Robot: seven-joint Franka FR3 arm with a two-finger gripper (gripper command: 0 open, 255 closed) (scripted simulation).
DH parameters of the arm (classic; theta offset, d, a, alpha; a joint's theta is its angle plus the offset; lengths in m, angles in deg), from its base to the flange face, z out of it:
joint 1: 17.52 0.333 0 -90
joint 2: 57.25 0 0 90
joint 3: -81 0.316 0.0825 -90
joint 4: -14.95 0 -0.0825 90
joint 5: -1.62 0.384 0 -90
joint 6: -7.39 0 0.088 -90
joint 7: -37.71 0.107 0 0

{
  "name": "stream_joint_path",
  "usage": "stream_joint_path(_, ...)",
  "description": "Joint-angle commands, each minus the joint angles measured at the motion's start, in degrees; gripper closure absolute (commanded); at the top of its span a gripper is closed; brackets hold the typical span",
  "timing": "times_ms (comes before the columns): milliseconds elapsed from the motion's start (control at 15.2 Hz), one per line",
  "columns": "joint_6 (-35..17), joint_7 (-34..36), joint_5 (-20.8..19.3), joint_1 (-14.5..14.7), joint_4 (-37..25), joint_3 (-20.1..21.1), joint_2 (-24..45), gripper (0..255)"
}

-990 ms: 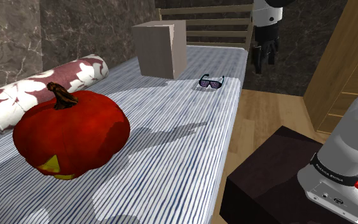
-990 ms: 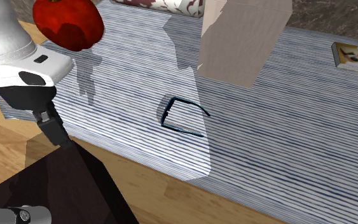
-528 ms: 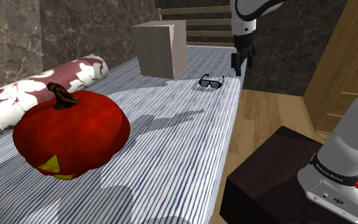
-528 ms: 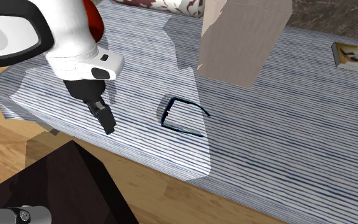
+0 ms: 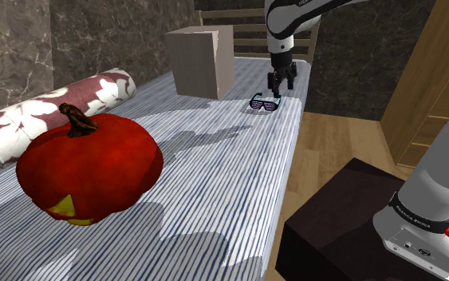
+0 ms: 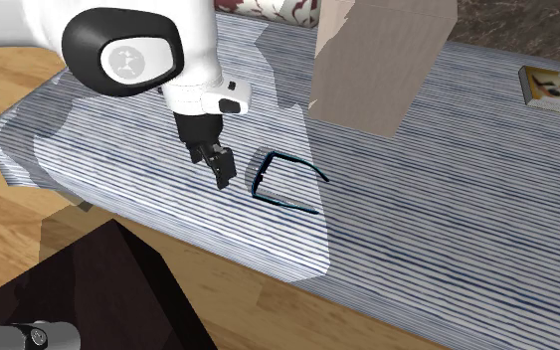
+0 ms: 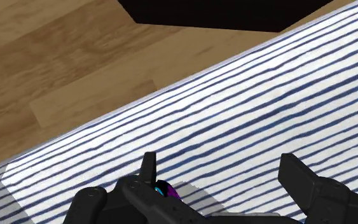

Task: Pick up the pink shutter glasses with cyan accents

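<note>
While the arm [image 5: 290,24] was out over the wood floor [image 5: 334,152] a moment ago, it has now swung in over the bed [image 5: 214,184]. The jaws hang close above the shutter glasses [image 5: 265,104]. The glasses have not moved. They lie on the striped bed near its edge, in front of the box [image 5: 202,60]. So the reach looks nearly done to me, and going down and closing is what is left.

The wrist view tells that the jaws stand wide apart with nothing in them. A small pink and cyan bit of the glasses peeks out by one finger [image 7: 149,167]. The second exterior view looks from above and shows the jaws a little to one side of the thin frame, which the shoulder view hides.
</note>
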Motion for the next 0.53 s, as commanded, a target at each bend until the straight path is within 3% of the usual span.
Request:
stream_joint_path(0,-0.6,-0.5,0.4,0.0,-4.5,0.0,5.0,0)
stream_joint_path(462,0.5,-2.2,1.8,-0.3,-22.3,0.3,21.5,0)
